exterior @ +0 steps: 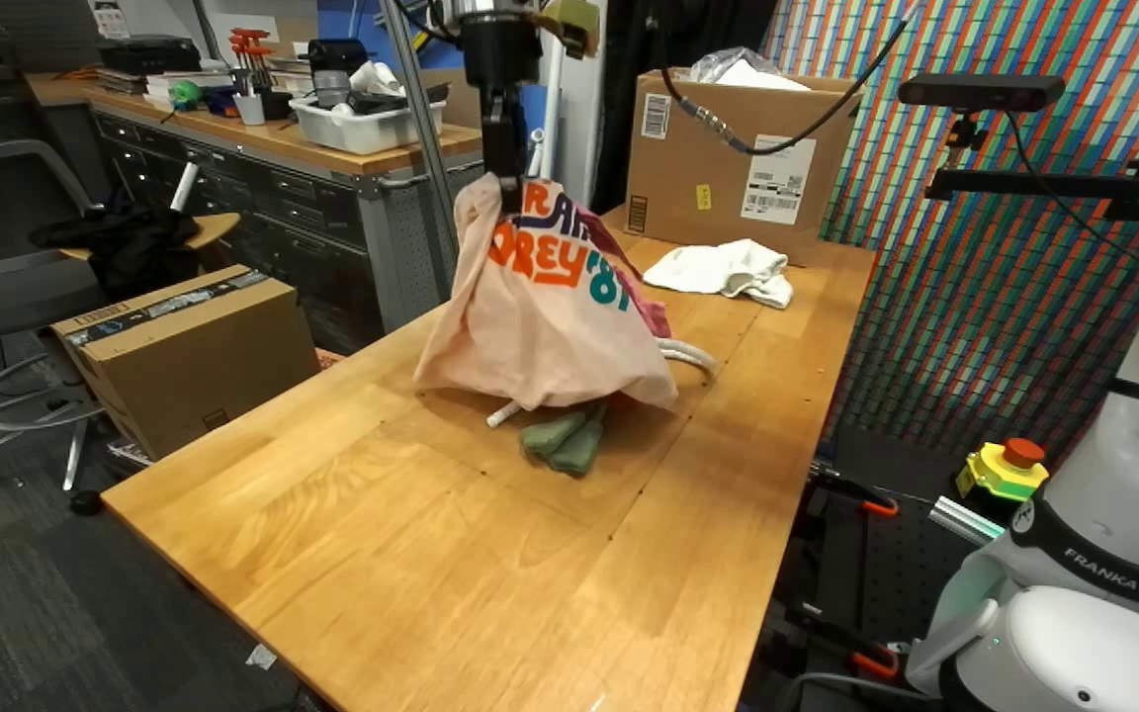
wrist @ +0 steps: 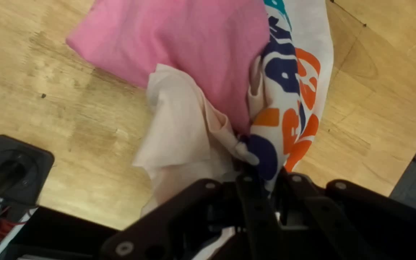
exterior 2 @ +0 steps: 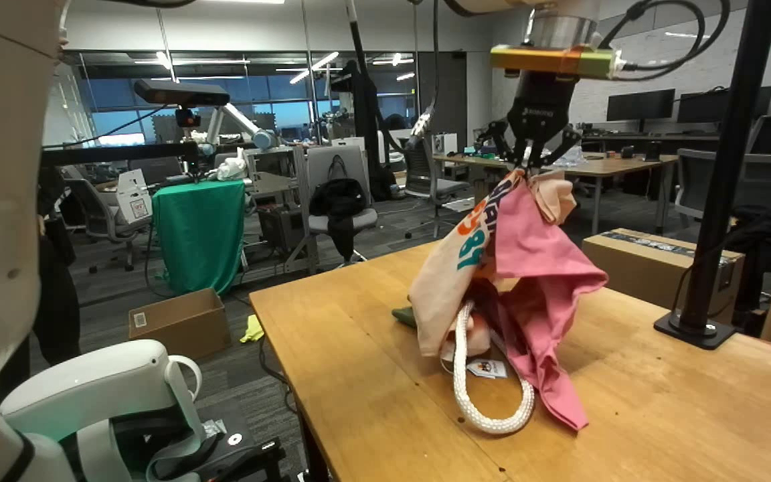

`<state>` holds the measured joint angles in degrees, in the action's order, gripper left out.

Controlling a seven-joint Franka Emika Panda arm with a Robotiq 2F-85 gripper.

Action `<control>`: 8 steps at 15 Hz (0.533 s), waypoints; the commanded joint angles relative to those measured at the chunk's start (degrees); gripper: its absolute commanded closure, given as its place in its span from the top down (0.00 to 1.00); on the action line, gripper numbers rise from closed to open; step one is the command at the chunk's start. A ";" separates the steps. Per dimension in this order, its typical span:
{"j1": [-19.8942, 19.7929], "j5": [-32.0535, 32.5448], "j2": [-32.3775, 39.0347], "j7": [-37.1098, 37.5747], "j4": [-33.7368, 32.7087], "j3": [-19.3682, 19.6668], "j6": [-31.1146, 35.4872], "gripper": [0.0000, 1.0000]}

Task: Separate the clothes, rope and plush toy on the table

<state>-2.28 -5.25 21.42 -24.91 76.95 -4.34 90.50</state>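
Note:
Gathered up in my gripper (exterior 2: 526,166) is the cream shirt (exterior: 550,341) with orange-red lettering, its lower part draping down to the table (exterior: 451,564). The pink garment (exterior 2: 546,268) hangs with it, rising to the fingertips; whether it is pinched too I cannot tell. From beneath them the off-white rope (exterior 2: 492,423) loops out onto the wood, and one rope end pokes out in an exterior view. Only the dark green part of the plush toy (exterior: 565,442) shows at the shirt's hem; its red body is hidden. The white garment (exterior: 723,269) lies apart, crumpled.
A large cardboard box (exterior: 728,163) stands at one end of the table, behind the white garment. A black post (exterior 2: 697,268) rises from a base plate on the tabletop, near the hanging clothes. Another cardboard box (exterior: 194,356) sits beside the table, lower down.

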 commanded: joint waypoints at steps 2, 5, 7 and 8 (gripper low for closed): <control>0.52 0.28 -5.63 4.99 -3.82 0.74 -1.05 0.07; 0.22 0.26 -7.85 7.93 -5.38 0.51 -0.34 0.07; 0.21 0.34 -8.53 9.65 -7.12 0.48 -0.87 0.07; 0.23 0.39 -8.89 10.27 -7.64 0.43 -0.89 0.07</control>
<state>-2.29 -5.12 13.27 -17.29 72.13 -4.10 90.48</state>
